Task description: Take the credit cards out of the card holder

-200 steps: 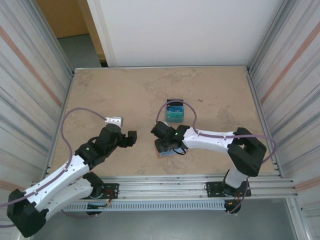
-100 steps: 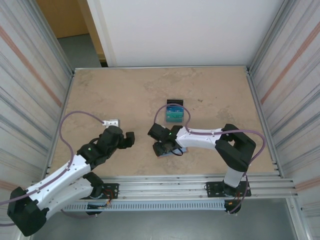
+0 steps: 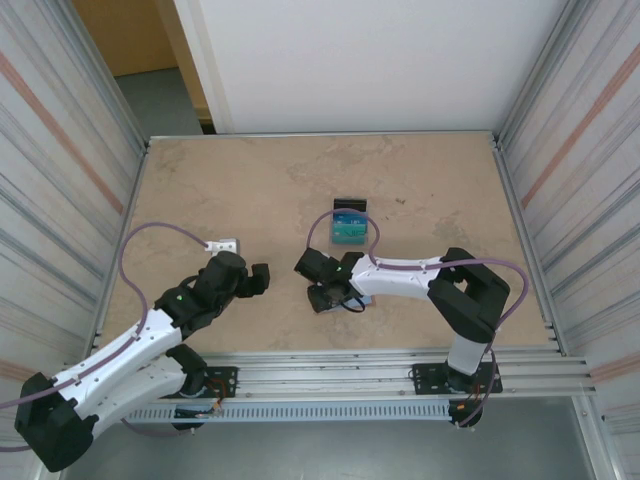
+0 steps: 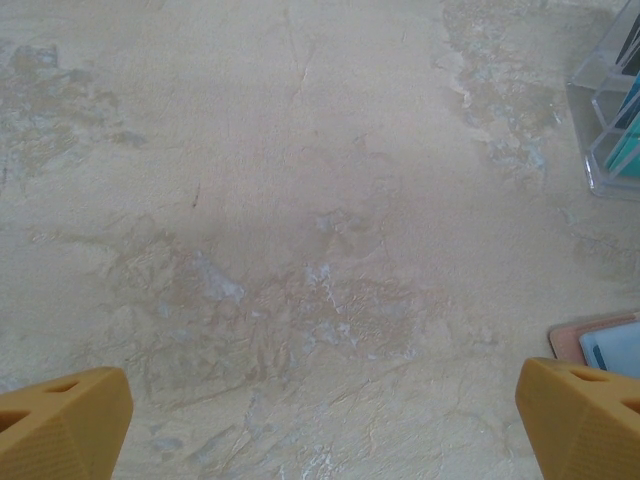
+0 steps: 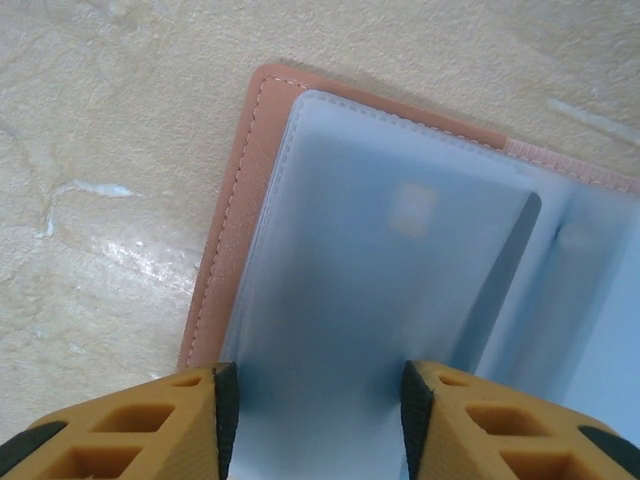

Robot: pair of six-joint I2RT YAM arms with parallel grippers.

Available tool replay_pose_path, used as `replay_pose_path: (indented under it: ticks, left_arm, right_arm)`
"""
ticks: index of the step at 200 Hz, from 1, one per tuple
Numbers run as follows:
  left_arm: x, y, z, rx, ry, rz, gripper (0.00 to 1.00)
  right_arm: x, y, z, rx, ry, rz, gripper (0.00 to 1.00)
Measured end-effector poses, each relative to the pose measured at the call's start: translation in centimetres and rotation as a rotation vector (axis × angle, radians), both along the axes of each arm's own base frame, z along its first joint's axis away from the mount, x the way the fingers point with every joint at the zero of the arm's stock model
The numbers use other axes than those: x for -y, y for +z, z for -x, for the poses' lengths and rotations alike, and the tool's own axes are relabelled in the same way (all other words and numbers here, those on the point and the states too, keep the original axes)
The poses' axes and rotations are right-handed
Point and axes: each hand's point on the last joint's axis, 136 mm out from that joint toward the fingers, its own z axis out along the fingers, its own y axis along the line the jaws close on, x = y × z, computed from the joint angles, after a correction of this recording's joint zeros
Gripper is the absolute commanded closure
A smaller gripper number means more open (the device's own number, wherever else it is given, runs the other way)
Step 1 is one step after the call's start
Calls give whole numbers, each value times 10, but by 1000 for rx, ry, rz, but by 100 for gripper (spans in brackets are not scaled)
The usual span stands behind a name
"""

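The card holder (image 5: 225, 250) lies open on the table, pinkish-brown with light-blue frosted sleeves. A blue credit card (image 5: 400, 260) with a pale chip shows through the sleeve. My right gripper (image 5: 315, 400) is low over that sleeve with its jaws apart, one finger on each side of the panel and nothing clamped between them. In the top view the right gripper (image 3: 322, 290) covers most of the card holder (image 3: 340, 303). My left gripper (image 3: 262, 278) is wide open over bare table, left of the holder, whose corner (image 4: 600, 345) shows at the right edge of the left wrist view.
A clear upright stand (image 3: 349, 224) with a black back holds teal and blue cards, just behind the right gripper; it also shows at the left wrist view's top right, stand (image 4: 610, 110). The small white block (image 3: 226, 243) on the left arm is its wrist camera. Metal walls enclose the table.
The right arm's elbow has swung left and the right gripper has moved down over the card holder. The left arm has barely moved.
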Motion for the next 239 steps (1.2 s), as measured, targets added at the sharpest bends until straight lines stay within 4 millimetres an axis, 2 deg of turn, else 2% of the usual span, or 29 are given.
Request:
replay_pose_path:
  ticks: [40,78,105,150,239]
  left_arm:
    - [1,2,0,4,-3,6,1]
    - [1,2,0,8,-10,2,1]
    - [2,5,0,14,-19,0,1]
    - [5,17,-4,38,-29,8,1]
    - [6,25,-3,48,-42,1,1]
  right_arm:
    - [1,0,-2,-5,-14,-11,74]
    - [2,4,-4,3,-37,-31,77]
    - [10,11,-10,30,-77,-36,76]
    - [29,21,-23,64,-154,-44,66]
    - [64,28,-30,87,-242,-24,62]
